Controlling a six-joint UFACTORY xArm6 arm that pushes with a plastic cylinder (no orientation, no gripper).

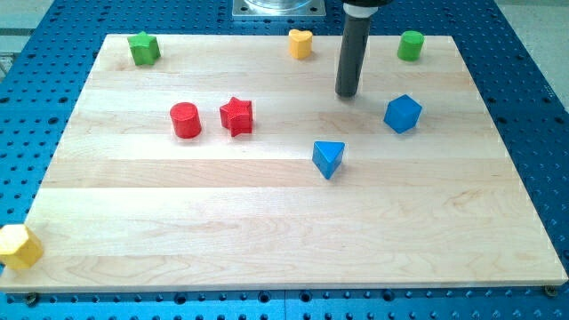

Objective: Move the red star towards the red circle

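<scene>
The red star [236, 116] lies on the wooden board, left of centre. The red circle [186, 120] stands just to its left, with a small gap between them. My tip [347, 94] is the lower end of the dark rod near the view's top, well to the right of the red star and slightly above it. It touches no block. It stands left of the blue cube and above the blue triangle.
A blue triangle [328, 159] lies near the centre and a blue cube [402, 114] to its upper right. Along the top edge are a green star [143, 48], a yellow heart [300, 43] and a green cylinder [410, 45]. A yellow hexagon [18, 246] sits at the bottom left corner.
</scene>
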